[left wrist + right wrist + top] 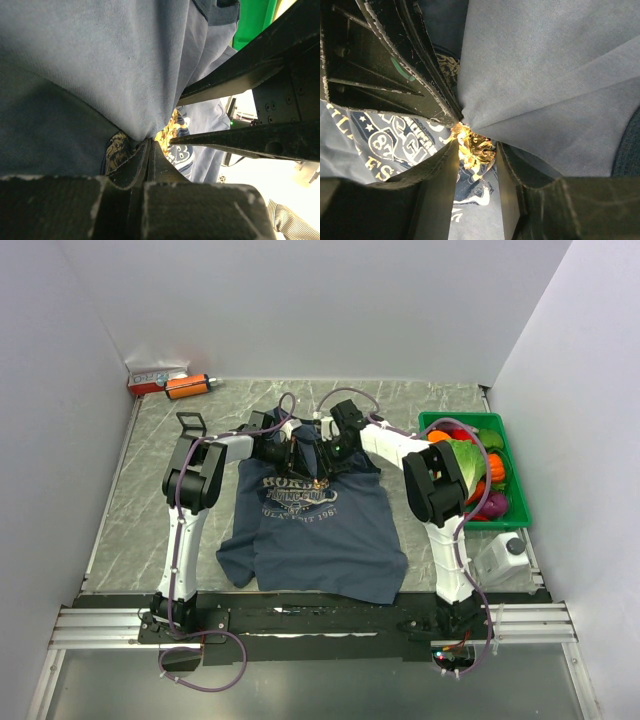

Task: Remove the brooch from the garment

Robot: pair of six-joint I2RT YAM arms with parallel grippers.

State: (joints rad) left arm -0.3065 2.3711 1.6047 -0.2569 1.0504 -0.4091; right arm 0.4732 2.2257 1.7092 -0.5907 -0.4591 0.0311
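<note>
The navy garment [320,540] lies flat on the table with its grey-white print up. Its upper part is pulled up into a taut cone between the two grippers. My left gripper [295,452] is shut on a pinch of that fabric, and the left wrist view shows its closed jaw tips [149,142] at the cone's point. The gold brooch [475,147] sits at that point. My right gripper [476,145] has a finger on each side of it and is closed to its width. The brooch also shows in the left wrist view [167,131]. In the top view it shows as a small gold glint between the gripper tips.
A green bin [512,475] of toy vegetables stands at the right. A white device [505,555] sits below it. An orange cylinder [187,386] and a red-white box [155,378] lie at the back left corner. A small black frame [190,423] sits near the left arm. White walls enclose the table.
</note>
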